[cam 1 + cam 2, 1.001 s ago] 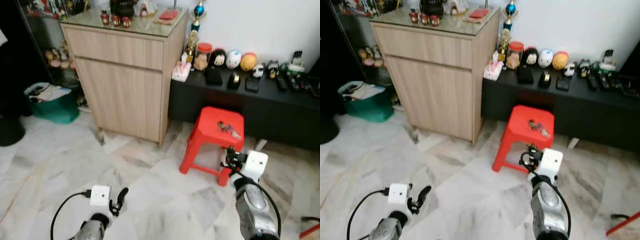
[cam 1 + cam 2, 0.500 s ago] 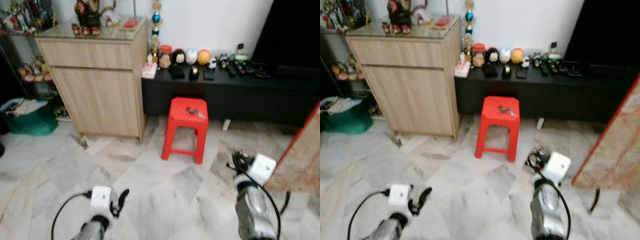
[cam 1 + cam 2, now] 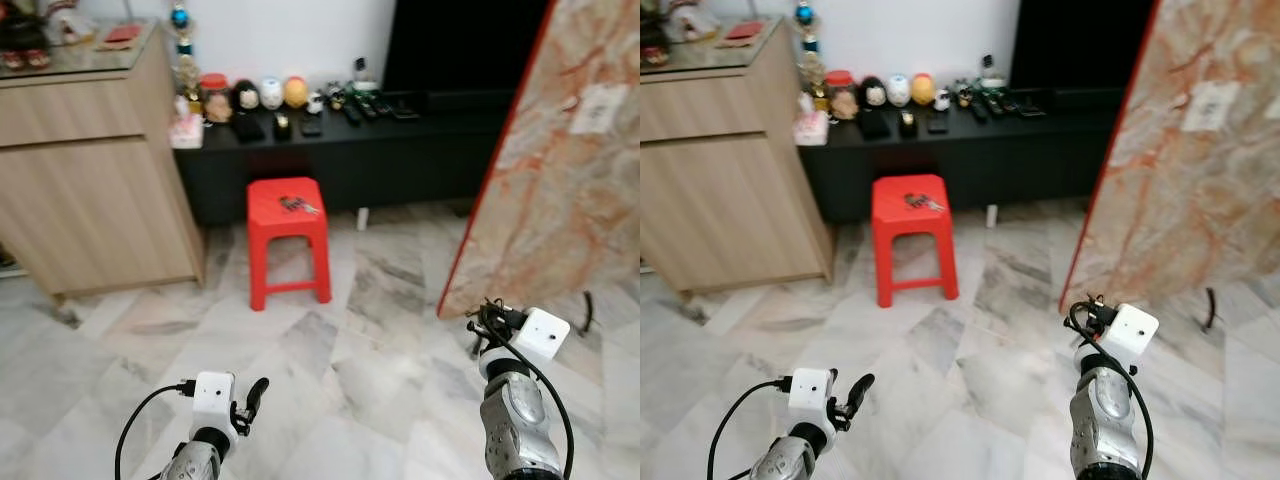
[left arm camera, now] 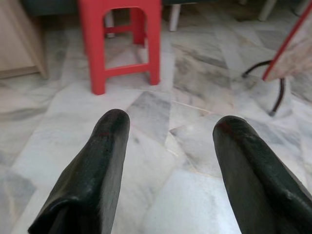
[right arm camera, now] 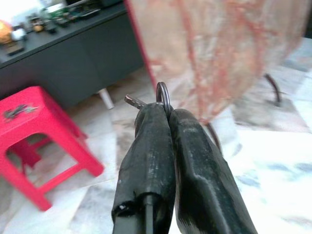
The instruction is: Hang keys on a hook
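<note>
Keys [image 5: 163, 97]: only a metal ring and a stub show, pinched at the very tips of the right gripper [image 5: 168, 114], whose fingers are clenched on them. Grip is shallow; you could lose the ring to a jolt while walking. A second bunch [image 3: 298, 206] lies on the red stool [image 3: 288, 240] at 11 o'clock. Marble slab [image 3: 560, 150] stands close at 1 o'clock; a swing of your right arm could strike it. No hook identified yet. Left gripper [image 4: 165, 146] hangs low at 7 o'clock, fingers released.
</note>
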`<state>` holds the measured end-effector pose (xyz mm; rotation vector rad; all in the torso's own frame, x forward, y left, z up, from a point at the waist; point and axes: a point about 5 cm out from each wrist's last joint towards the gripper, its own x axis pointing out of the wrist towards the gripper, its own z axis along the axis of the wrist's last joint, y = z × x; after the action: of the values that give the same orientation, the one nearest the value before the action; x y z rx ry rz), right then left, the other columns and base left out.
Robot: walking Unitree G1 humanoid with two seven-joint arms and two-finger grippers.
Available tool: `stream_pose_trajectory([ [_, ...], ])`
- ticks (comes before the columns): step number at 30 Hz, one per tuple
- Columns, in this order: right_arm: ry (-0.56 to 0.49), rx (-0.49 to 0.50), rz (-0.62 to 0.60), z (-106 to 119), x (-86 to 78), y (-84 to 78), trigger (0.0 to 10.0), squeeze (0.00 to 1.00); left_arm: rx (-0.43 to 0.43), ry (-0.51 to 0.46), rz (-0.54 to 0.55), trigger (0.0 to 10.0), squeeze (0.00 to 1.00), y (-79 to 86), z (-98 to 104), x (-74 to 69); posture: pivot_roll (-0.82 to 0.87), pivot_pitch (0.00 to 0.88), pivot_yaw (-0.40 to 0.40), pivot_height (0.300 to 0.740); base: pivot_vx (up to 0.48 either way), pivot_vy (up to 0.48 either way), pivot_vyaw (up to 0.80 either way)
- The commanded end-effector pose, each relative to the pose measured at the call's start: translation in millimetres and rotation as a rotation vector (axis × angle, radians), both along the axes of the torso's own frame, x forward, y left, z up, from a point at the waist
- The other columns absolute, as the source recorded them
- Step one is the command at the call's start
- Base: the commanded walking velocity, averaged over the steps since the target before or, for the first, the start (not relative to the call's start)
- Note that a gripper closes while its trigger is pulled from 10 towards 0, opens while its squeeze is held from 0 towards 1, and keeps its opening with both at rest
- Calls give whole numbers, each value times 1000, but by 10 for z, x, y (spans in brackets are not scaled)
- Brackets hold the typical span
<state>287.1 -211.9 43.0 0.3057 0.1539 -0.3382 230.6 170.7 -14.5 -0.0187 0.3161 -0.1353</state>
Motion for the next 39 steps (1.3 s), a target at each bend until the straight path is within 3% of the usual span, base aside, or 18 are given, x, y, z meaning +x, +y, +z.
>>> stream_pose_trajectory([
  [1,-19,7,-20,37,19,-11,10000,0,13,31,-3,10000,0,33,-52,-35,-16,0,-34,740,0,0,-800],
  [8,-26,4,-31,36,11,-16,10000,0,33,79,5,10000,0,90,-137,-117,-14,0,-29,740,0,0,-796],
  [16,-28,-36,-20,70,51,-1,10000,0,38,68,13,10000,0,120,-106,-76,-4,0,-31,740,0,0,0],
  [27,19,-50,6,12,64,59,10000,0,49,68,5,10000,0,126,-99,-61,-8,0,-28,740,337,0,0],
  [28,69,-72,41,-50,55,87,10000,0,58,69,-10,10000,0,116,-103,-64,-6,0,-28,740,364,0,0],
  [30,-33,-202,164,83,79,168,10000,0,55,65,-6,10000,0,112,-98,-62,-1,0,-29,740,364,0,0],
  [31,-34,-79,71,50,48,94,10000,0,53,60,3,10000,0,126,-91,-61,-2,0,-30,740,334,0,0],
  [32,-34,-79,71,50,48,94,10000,0,53,60,3,10000,0,126,-91,-61,-2,0,-30,740,334,0,0],
  [33,7,-8,3,-14,27,39,10000,0,53,59,5,10000,0,129,-89,-60,-5,0,-30,740,334,0,0],
  [34,155,32,-78,-190,-37,-57,10000,0,55,59,6,10000,0,134,-89,-63,-8,0,-30,740,270,0,0],
  [36,166,-7,-79,-222,-68,-101,10000,0,56,61,7,10000,0,136,-94,-73,-5,0,-32,740,0,0,0],
  [39,79,-31,-38,-117,-36,-63,10000,0,56,64,7,10000,0,136,-101,-84,-3,0,-31,740,0,0,0],
])
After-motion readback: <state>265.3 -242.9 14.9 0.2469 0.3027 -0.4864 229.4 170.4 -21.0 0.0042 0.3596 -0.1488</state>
